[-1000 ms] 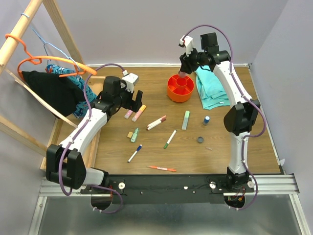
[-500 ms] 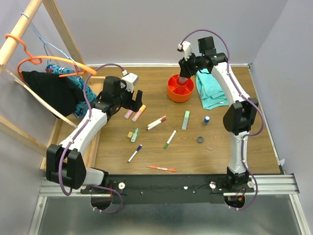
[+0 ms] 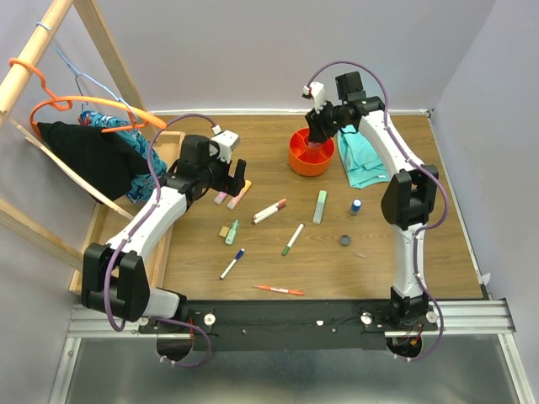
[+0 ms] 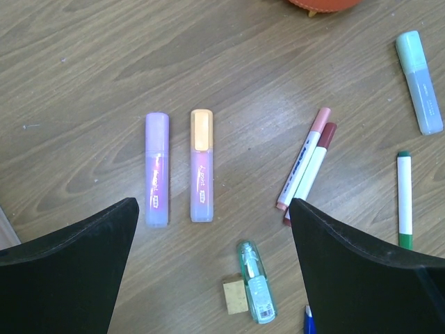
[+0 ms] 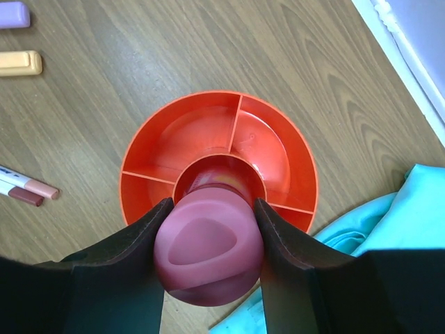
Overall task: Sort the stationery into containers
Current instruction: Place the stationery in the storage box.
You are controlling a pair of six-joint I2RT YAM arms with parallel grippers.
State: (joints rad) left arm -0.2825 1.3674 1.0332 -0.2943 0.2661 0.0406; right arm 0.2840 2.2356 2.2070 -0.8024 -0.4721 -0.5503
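Right claw [image 5: 210, 212] clamps the pink glue bottle [image 5: 208, 261] over the central cup of the orange tub [image 5: 201, 132]. Left of the tub, the left claw [image 4: 212, 233] hangs wide open and empty over a purple highlighter [image 4: 156, 170] and an orange highlighter [image 4: 201, 167] on the surface [image 4: 83, 76]

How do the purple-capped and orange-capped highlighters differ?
The purple-capped highlighter has a purple body; the orange-capped highlighter has a pinkish one. In the left wrist view the purple-capped one lies left of the orange-capped one. Both lie flat, parallel, caps the same way, not touching.
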